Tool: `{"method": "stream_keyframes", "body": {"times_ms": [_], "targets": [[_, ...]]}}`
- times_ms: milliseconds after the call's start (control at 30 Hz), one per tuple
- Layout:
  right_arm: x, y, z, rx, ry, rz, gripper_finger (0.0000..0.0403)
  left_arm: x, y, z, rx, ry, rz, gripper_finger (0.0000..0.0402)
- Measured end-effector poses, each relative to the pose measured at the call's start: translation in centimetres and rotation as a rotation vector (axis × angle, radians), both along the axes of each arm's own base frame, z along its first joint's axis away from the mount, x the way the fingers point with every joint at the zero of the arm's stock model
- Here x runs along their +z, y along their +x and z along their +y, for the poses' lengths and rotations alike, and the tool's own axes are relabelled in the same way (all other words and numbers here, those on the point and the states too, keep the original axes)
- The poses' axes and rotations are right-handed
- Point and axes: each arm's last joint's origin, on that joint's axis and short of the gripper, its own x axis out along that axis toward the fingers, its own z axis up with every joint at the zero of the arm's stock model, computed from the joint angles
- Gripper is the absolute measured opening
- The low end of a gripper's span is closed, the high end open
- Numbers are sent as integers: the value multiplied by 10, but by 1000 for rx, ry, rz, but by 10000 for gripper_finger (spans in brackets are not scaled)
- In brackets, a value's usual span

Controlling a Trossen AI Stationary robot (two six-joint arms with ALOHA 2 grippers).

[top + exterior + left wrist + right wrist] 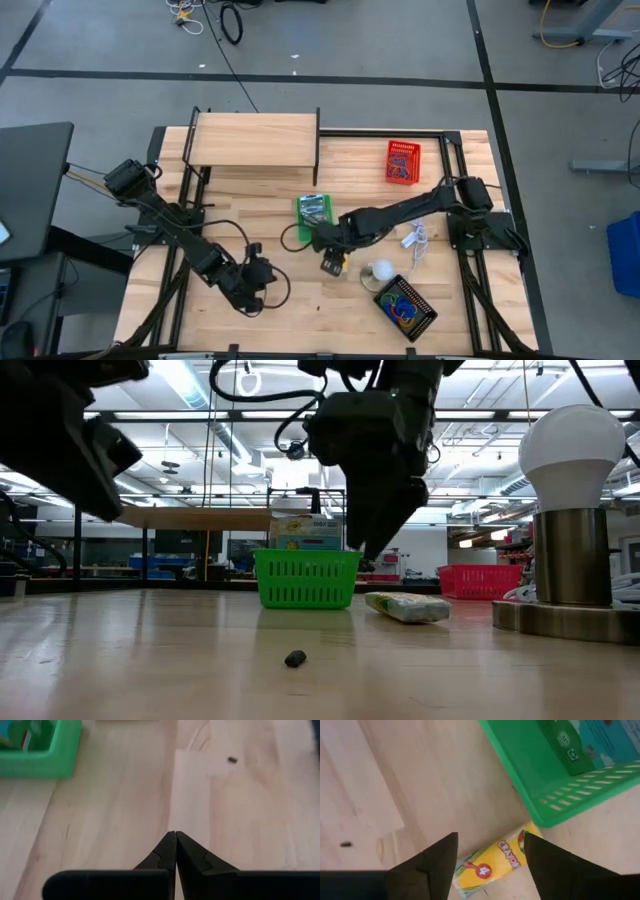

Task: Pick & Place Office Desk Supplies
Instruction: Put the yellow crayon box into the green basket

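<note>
Wooden worktop [270, 200], yellow crayon packet [490, 865] lying beside the green basket [540, 785].
Right gripper [487, 855] is hovering open over it; left gripper [175, 837] is waiting closed.

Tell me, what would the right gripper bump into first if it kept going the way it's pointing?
Probably the yellow crayon packet. It lies on the table between the right gripper's open fingers, beside the green basket. How far below them it lies is hard to judge.

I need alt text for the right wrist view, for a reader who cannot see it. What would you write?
The right gripper hangs open above a yellow crayon packet that lies on the wooden table, its two dark fingers on either side of the packet. Beside the packet stands a green basket with printed packets inside.
</note>
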Motion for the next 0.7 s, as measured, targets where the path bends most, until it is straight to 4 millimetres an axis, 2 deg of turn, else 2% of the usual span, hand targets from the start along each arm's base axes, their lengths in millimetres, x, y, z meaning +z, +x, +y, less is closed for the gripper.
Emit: {"method": "stream_keyframes", "body": {"times_ms": [367,700], "targets": [[-13,-6,-23,-115,15,79,240,8,8,-7,-92,17,-108,9],[-32,-18,-21,-223,99,152,241,11,9,-9,-118,24,-140,9]]}}
